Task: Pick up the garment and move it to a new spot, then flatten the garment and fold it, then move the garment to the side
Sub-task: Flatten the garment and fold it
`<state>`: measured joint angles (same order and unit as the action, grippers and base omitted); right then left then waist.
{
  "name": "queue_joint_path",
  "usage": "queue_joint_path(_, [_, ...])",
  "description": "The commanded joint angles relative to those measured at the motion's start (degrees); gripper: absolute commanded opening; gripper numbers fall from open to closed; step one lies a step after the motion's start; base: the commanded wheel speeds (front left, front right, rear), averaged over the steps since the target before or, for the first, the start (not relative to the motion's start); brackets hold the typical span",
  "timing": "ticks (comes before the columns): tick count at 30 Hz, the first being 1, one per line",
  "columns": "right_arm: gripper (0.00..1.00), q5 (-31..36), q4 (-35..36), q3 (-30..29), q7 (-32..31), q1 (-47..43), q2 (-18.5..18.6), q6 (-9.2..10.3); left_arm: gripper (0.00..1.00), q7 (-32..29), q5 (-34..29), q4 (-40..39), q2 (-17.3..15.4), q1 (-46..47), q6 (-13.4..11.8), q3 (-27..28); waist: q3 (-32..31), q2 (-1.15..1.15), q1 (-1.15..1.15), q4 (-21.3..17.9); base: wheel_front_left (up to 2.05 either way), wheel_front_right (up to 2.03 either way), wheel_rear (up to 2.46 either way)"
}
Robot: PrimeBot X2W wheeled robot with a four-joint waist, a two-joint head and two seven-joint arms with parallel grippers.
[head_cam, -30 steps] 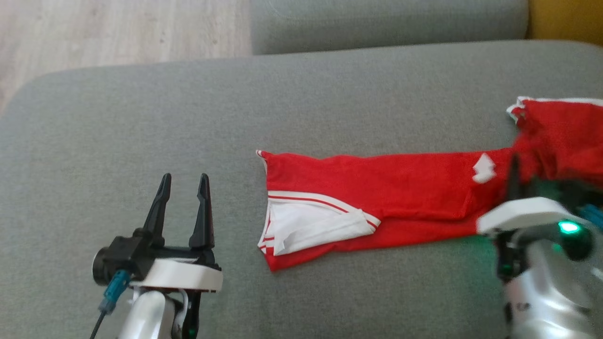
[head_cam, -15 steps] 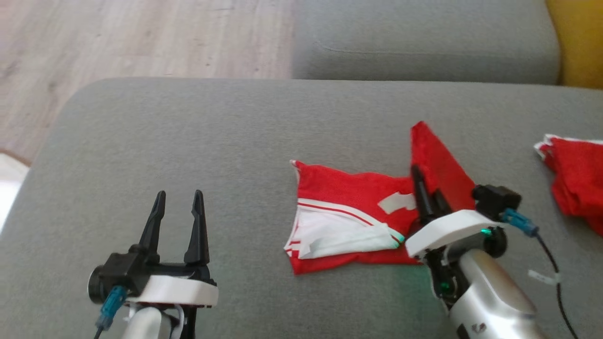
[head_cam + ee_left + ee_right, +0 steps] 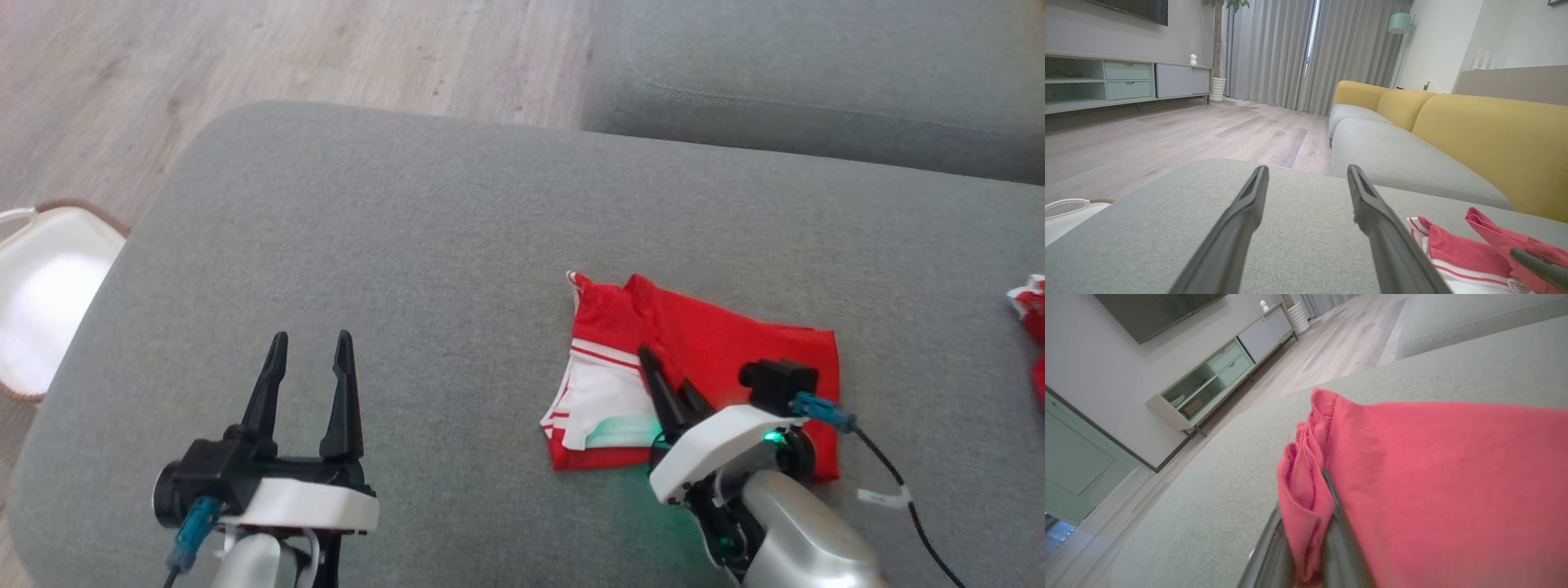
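**A:** How is the right end effector [image 3: 665, 369] set?

**B:** It is clenched on a fold of the red garment [image 3: 735, 343]. In the right wrist view the cloth is pinched between its two dark fingers [image 3: 1263, 555]. In the head view it leans toward the upper left, and its pale forearm [image 3: 800, 539] rises from the lower right. A cable [image 3: 890, 474] trails off to the right.

**A:** And the left end effector [image 3: 310, 336]?

**B:** It is released, with the jaws spread and pointing up the frame at the lower left. It sits over the grey sofa cushion [image 3: 408, 245], well apart from the garment.

**A:** Where does the garment lie?

**B:** It lies on the cushion, right of centre, folded over itself. Its white striped part is at the left, just beside the right fingers.

**A:** Any containers?

**B:** There is a pale basket [image 3: 41, 302] with a brown rim at the left edge, on the wooden floor [image 3: 286, 57]. Its inside looks white, and I cannot tell what is in it. Another red cloth [image 3: 1030, 327] shows at the right edge.
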<state>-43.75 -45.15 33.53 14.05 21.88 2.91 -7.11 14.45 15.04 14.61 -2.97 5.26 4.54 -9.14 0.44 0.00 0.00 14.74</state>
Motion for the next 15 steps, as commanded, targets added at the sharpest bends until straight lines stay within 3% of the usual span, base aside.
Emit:
queue_joint_path(1, [0.0,-1.1,1.2,2.4,0.6,3.1,0.0,-0.37,1.0,0.5,-0.5,-1.7,-0.1,1.9,0.0,1.9,0.6,0.0,0.0,0.8,0.0,0.0,0.0])
queue_joint_path(10, [0.0,-5.0,-1.3,10.2,0.9,5.5,0.0,-0.37,1.0,0.5,-0.4,-1.6,0.0,2.9,0.0,1.5,2.6,0.0,0.0,1.9,0.0,0.0,0.0])
queue_joint_path(11, [0.95,-5.3,-1.9,11.3,0.7,5.6,0.0,-0.37,1.0,0.5,-0.4,-1.5,0.0,2.9,0.0,1.5,2.7,0.0,0.0,1.8,0.0,0.0,0.0])
queue_joint_path(12, [1.0,-6.2,-1.9,12.7,-0.2,5.6,0.0,-0.37,1.0,0.5,-0.4,-1.3,0.0,2.9,0.0,1.5,2.8,0.0,0.0,1.8,0.0,0.0,0.0])
queue_joint_path(15, [1.0,-9.0,0.2,15.4,0.1,6.0,0.0,-0.37,1.0,0.5,-0.3,-0.9,-0.1,2.9,0.2,1.5,2.9,0.0,0.0,1.0,0.0,0.0,0.0])
